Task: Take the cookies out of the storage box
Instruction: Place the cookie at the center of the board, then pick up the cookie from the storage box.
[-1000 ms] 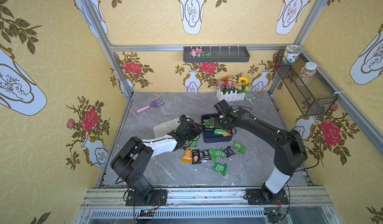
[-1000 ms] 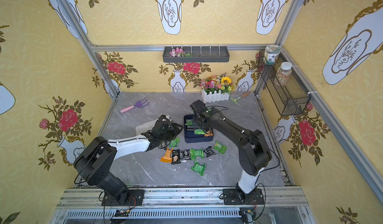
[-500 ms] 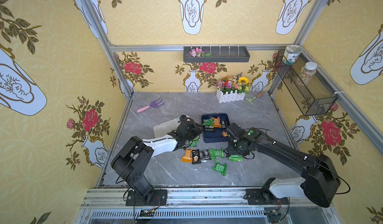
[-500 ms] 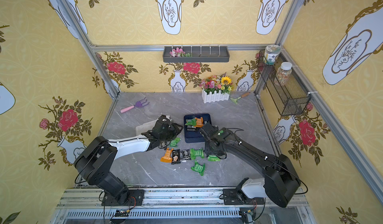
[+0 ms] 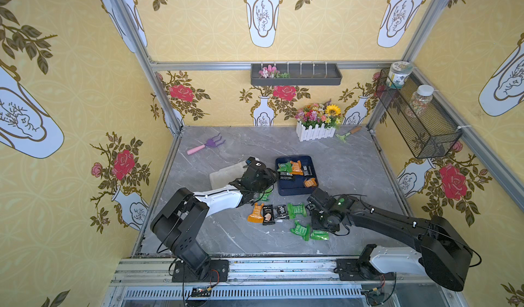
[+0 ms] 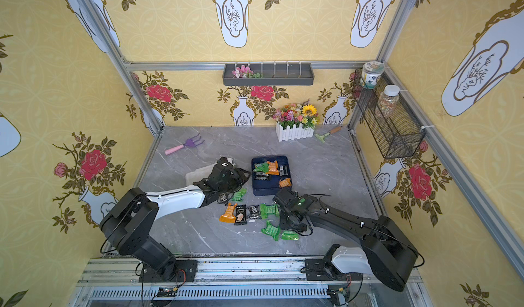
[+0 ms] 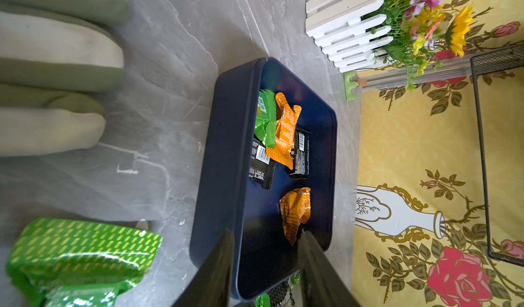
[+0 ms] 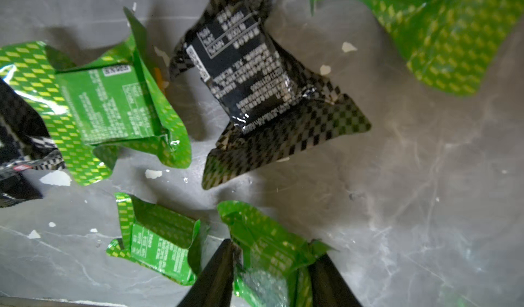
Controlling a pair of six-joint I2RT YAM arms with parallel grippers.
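With my spread left hand (image 7: 266, 236) straddling the wall of the navy storage box (image 7: 224, 149), I'm aiming to lift my right hand (image 8: 273, 248), pinching or loose I cannot tell, straight off the green foil cookie packet (image 8: 256, 229) lying on the grey worktop (image 8: 425, 192).

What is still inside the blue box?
The blue box holds one green packet, two orange packets and two black packets. The green and one orange lie across the black ones, so anything beneath that pile is hidden.
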